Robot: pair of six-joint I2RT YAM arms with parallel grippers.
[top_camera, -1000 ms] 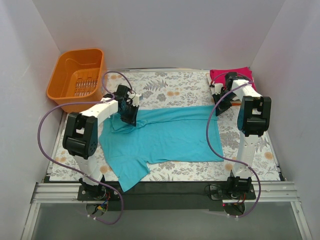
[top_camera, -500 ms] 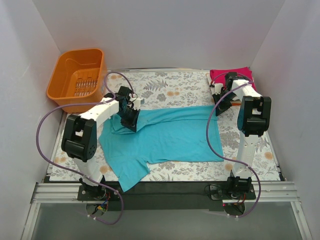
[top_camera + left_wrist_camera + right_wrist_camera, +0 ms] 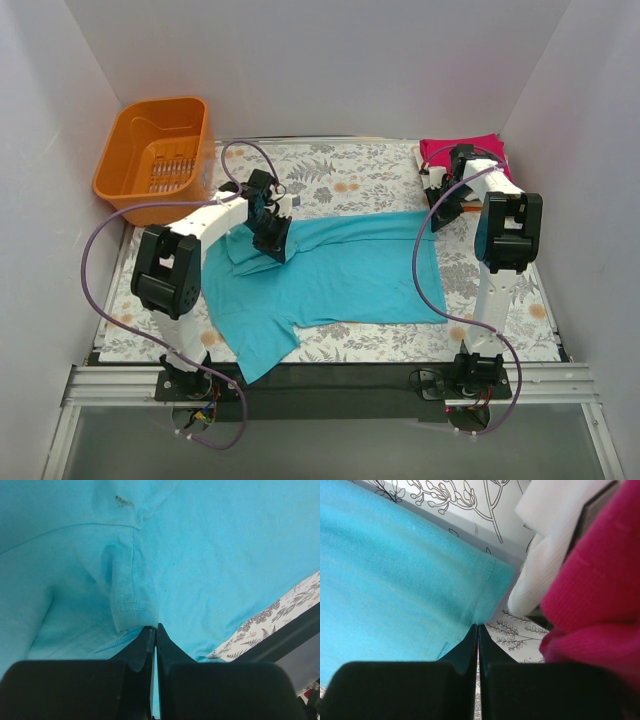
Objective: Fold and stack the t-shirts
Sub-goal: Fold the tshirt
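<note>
A teal t-shirt (image 3: 340,270) lies spread across the floral table (image 3: 350,175). My left gripper (image 3: 270,238) is at its far left part, shut on the sleeve. In the left wrist view the sleeve's stitched hem (image 3: 131,605) bunches at the tips of the left gripper (image 3: 154,628). My right gripper (image 3: 437,215) is shut on the shirt's far right corner; the right wrist view shows the teal hem (image 3: 395,580) pinched at the tips of the right gripper (image 3: 478,626). A magenta t-shirt (image 3: 470,148) lies folded at the back right, over a white t-shirt (image 3: 545,555).
An orange plastic basket (image 3: 155,150) stands at the back left corner. White walls close in on both sides and the back. The dark front rail (image 3: 330,375) with both arm bases runs along the near edge.
My left gripper has moved right, over the shirt's body, dragging the sleeve inward with it. The right arm has not moved.
</note>
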